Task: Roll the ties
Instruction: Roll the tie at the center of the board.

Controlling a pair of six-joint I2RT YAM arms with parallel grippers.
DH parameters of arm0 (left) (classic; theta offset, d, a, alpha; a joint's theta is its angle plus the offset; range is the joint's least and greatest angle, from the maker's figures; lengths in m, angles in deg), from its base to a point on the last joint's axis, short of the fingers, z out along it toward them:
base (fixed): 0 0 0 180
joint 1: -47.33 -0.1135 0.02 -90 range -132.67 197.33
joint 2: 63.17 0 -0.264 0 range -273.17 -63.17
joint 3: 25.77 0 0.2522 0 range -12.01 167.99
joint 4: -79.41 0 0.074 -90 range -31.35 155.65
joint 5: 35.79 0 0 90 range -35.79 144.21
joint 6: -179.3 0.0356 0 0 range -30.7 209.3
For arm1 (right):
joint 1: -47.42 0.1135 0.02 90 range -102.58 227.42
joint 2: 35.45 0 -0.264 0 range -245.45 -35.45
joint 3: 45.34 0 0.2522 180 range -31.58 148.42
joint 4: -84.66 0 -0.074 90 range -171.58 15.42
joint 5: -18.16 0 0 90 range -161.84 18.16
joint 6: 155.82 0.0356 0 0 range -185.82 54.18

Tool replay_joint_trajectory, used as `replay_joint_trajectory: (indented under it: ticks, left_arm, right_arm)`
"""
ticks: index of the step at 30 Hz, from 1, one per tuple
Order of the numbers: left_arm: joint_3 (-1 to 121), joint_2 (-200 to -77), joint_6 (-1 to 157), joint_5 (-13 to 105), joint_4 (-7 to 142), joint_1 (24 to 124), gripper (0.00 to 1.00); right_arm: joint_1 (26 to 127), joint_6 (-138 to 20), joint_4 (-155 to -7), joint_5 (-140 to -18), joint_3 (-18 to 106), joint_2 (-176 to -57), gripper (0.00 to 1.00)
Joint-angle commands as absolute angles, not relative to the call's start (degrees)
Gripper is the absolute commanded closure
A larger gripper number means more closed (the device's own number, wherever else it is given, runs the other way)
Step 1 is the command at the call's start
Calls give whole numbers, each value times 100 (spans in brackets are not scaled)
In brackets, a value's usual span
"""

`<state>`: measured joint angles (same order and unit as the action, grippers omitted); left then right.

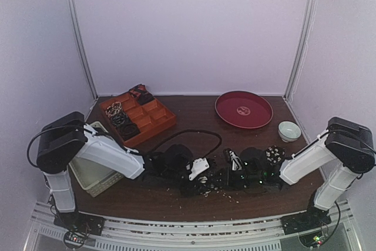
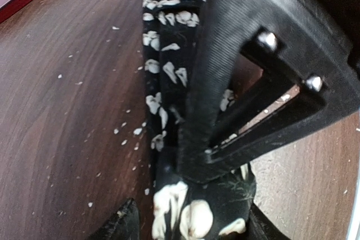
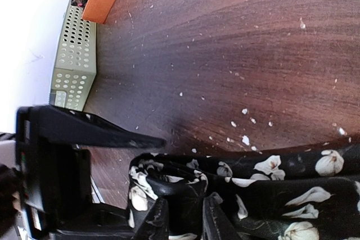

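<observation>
Black floral tie [image 2: 163, 71] lay on the table between spread fingers of left gripper [image 2: 191, 226]; right gripper [image 3: 185, 220] pinched its folded end, jaws nearly together.

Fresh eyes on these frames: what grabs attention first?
The left gripper and right gripper crowd together at the near middle of the table, both around one black tie printed with white flowers. Then the colour at the back: an orange divided tray with rolled ties at far left, and a round red tray at far right.
</observation>
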<state>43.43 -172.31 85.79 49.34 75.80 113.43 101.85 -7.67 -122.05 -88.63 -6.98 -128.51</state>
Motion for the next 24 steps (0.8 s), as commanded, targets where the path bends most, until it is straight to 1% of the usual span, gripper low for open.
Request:
replay_joint_trajectory:
  ticks: [1, 7, 9, 10, 12, 13, 15, 16, 18, 21, 24]
  left_arm:
    - [4056, -16573, 8122, 5255, 7585, 11331, 39]
    - [3152, -15587, 7362, 5424, 8049, 11326, 34]
    - [2854, -15403, 7075, 5587, 8150, 11316, 35]
    - [2761, -15373, 6945, 5717, 8144, 11311, 37]
    - [2676, -15419, 6664, 5800, 8143, 11307, 44]
    - [2652, -15492, 6538, 5746, 8191, 11307, 51]
    - [2677, -15680, 6316, 5611, 8275, 11308, 71]
    - [2696, -15776, 6223, 5527, 8341, 11311, 78]
    - [2712, -15963, 6088, 5435, 8497, 11322, 89]
    - [2737, -16146, 5988, 5311, 8694, 11338, 99]
    - [2796, -16351, 5944, 5231, 8697, 11351, 100]
  right_arm:
    - [10177, -976, -12169, -9062, -852, -13021, 78]
    - [10174, -1015, -12299, -9073, -908, -13112, 78]
    - [10175, -1049, -12331, -9073, -888, -13149, 78]
    - [10180, -1072, -12364, -9092, -890, -13173, 78]
    - [10178, -1147, -12423, -9124, -886, -13194, 78]
    - [10174, -1203, -12438, -9126, -881, -13208, 78]
    - [10178, -1345, -12379, -9135, -844, -13240, 78]
    - [10174, -1421, -12337, -9124, -820, -13258, 78]
    - [10178, -1539, -12297, -9110, -784, -13319, 78]
    - [10175, -1619, -12333, -9158, -772, -13424, 78]
    - [10169, -1662, -12323, -9128, -776, -13447, 79]
